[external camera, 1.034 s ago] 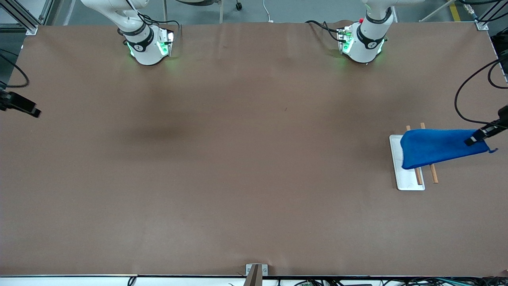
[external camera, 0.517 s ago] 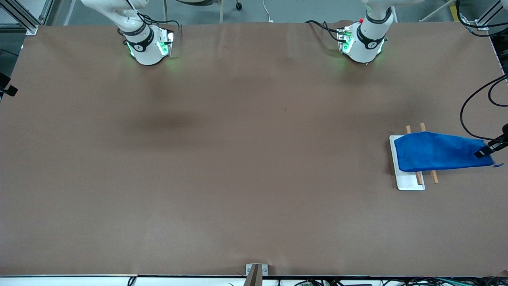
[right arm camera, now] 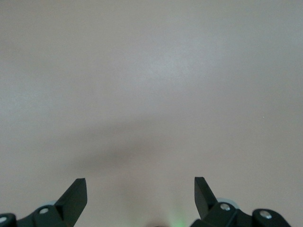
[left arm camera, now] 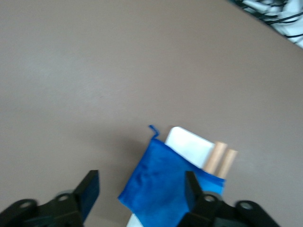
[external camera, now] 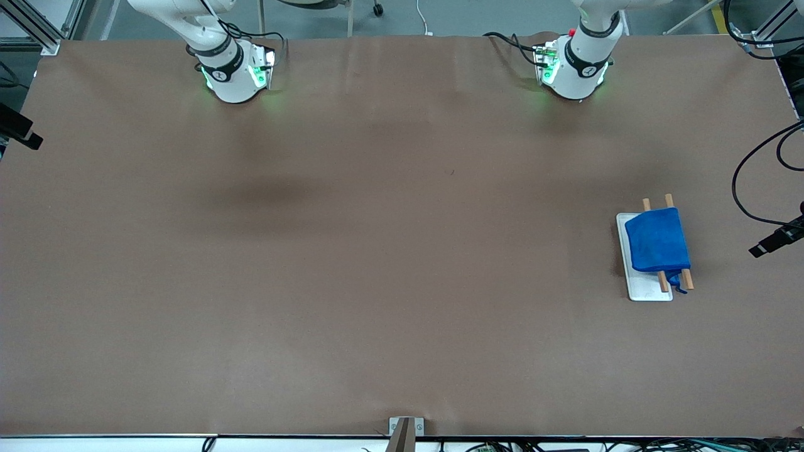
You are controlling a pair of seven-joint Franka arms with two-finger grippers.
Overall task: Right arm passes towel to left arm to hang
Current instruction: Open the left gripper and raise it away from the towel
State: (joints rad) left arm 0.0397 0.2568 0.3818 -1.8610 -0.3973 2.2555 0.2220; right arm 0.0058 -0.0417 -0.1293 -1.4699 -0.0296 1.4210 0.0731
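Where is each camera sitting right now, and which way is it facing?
Front view: high, facing both bases; blue towel on wooden rack; left gripper and right gripper at the edges.
Left wrist view: looks down past open left gripper at towel, rack.
Right wrist view: open right gripper over table.
Front and left wrist views share towel and rack.

Brown table [external camera: 377, 263], grey floor [external camera: 465, 16]

towel [external camera: 658, 240] draped over rack [external camera: 644, 290], table [external camera: 377, 251] around open
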